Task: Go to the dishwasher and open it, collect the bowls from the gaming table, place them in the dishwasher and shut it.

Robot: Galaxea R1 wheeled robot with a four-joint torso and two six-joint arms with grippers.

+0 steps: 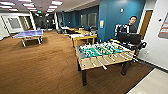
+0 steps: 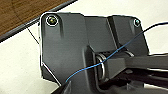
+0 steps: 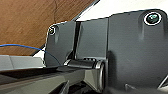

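The gaming table (image 1: 93,64) stands right of centre in the head view, a few steps ahead on the brown carpet. It has a green field, rods across it and a light wooden rim. The bowls are too small to make out on it; a small yellowish thing (image 1: 111,40) sits by its far end and I cannot tell what it is. The dishwasher is out of view. Both wrist views show the robot's own dark plate above the floor, where brown carpet meets a pale floor (image 2: 15,70).
A person (image 1: 131,24) stands behind a dark control rig (image 1: 128,38) just beyond the gaming table. A blue table-tennis table (image 1: 28,33) stands far left, and wooden tables (image 1: 83,37) stand farther back. Pale flooring (image 1: 152,83) begins at the near right, along the white wall.
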